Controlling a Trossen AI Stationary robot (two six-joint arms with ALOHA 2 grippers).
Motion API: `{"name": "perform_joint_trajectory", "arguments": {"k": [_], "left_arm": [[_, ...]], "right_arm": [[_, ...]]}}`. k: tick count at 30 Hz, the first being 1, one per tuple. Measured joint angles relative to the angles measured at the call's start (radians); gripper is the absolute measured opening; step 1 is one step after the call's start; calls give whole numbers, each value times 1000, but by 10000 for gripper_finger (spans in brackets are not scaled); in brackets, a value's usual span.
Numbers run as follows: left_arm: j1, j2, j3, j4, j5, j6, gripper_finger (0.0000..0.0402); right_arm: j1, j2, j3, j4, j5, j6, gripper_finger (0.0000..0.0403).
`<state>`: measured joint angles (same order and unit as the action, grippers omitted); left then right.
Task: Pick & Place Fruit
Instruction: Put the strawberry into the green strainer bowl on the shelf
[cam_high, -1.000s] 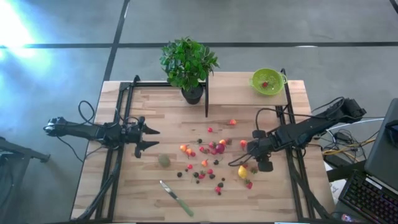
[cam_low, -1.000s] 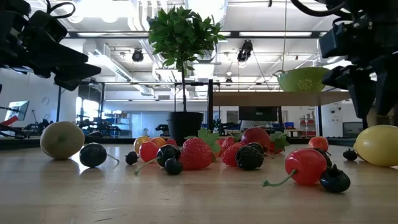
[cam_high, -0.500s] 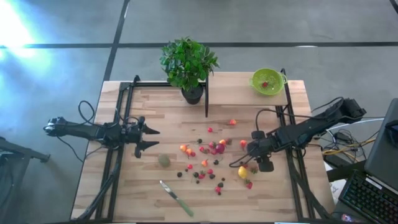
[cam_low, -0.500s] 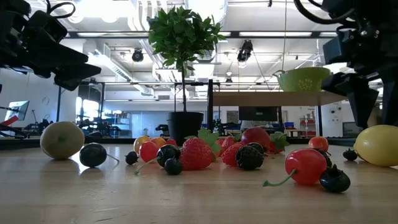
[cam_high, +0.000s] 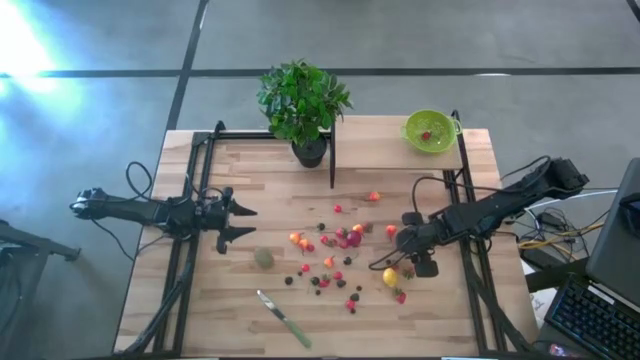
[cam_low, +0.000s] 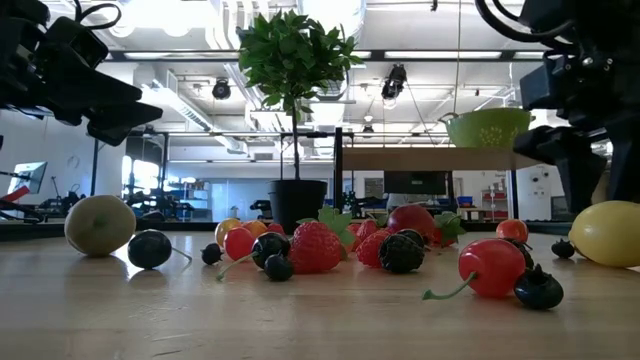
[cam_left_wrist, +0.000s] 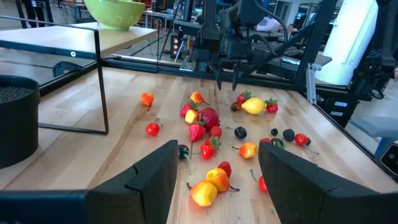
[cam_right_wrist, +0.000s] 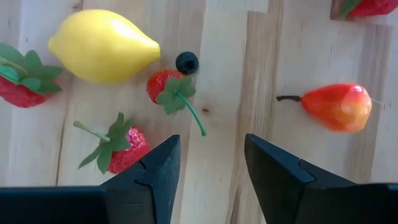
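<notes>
The toy fruit (cam_high: 328, 261) lies scattered over the middle of the wooden table (cam_high: 200, 310): small red strawberries with green leaf caps, orange and red berries, dark round berries, a yellow lemon (cam_high: 390, 276) near the right side of the scatter, and a dull-green kiwi-like ball (cam_high: 263, 258) set apart on the left side. One red fruit (cam_high: 426, 135) sits inside the lime-green bowl (cam_high: 413, 138) on the raised shelf at the back right corner. In the right wrist view the lemon (cam_right_wrist: 102, 46) is smooth and pointed at one end, with a dark berry (cam_right_wrist: 186, 62) and a strawberry (cam_right_wrist: 163, 86) just beside it, and a red-orange pear-shaped fruit (cam_right_wrist: 336, 106) lies well apart from them. The right gripper (cam_high: 405, 250) reaches in from the right edge, stretched low over the table just above the lemon end of the scatter, its fingers (cam_right_wrist: 146, 180) spread apart and pointing down with nothing between them. The left gripper (cam_high: 238, 222) hangs over the left part of the table, above the kiwi-like ball, its fingers (cam_left_wrist: 149, 177) parted and empty.
</notes>
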<state>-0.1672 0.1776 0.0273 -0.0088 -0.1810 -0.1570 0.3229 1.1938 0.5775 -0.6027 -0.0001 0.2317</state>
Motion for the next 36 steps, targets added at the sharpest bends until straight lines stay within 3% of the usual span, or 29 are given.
{"name": "perform_joint_trajectory", "arguments": {"k": [12, 36], "left_arm": [[0, 0, 0, 0, 0, 0, 229], [0, 0, 0, 0, 0, 0, 229]], "right_arm": [[0, 0, -58, 104, 0, -7, 196], [0, 0, -119, 221, 0, -4, 163]]}}
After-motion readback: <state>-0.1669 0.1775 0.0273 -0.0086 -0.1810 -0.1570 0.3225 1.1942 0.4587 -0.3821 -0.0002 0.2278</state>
